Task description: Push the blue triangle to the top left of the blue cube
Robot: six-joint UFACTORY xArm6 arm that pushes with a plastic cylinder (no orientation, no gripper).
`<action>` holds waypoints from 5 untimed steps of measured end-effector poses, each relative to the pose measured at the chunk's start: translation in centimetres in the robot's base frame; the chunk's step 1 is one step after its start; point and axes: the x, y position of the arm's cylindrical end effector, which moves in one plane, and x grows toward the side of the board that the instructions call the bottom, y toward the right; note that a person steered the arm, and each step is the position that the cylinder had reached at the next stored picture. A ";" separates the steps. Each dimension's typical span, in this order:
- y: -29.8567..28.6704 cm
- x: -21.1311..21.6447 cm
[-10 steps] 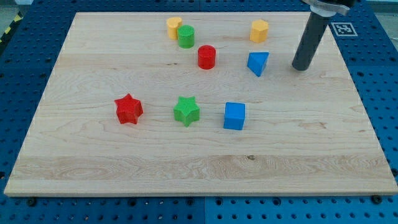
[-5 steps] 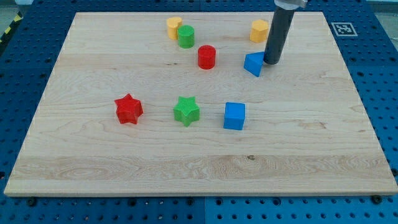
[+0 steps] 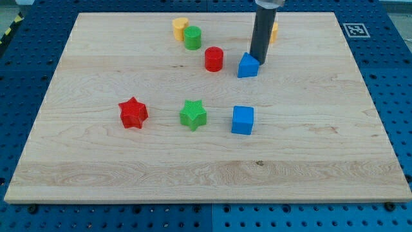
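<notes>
Tip (image 3: 258, 62) bare rod, nothing gripped, touching blue triangle's (image 3: 247, 66) right edge | triangle above blue cube (image 3: 243, 120) | leftward push left

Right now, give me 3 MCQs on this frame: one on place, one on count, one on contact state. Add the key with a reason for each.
1. Where is the blue triangle relative to the blue cube?
A. Toward the view's top, almost straight above it
B. Toward the view's bottom
C. Far to the view's left, beside the red star

2. How many star-shaped blocks are on the board?
A. One
B. Two
C. Three

3. How does my tip stand to the blue triangle?
A. Far from it, near the board's bottom edge
B. Against its right side
C. Resting on the green star

Key:
1 A, the triangle sits higher in the view, nearly in line with the cube.
2 B, a red star and a green star.
3 B, the rod's end meets the triangle's upper right edge.
</notes>
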 end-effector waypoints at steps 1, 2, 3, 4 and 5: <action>-1.0 0.3; -2.2 1.8; -3.1 3.6; -3.8 4.2; -4.6 4.2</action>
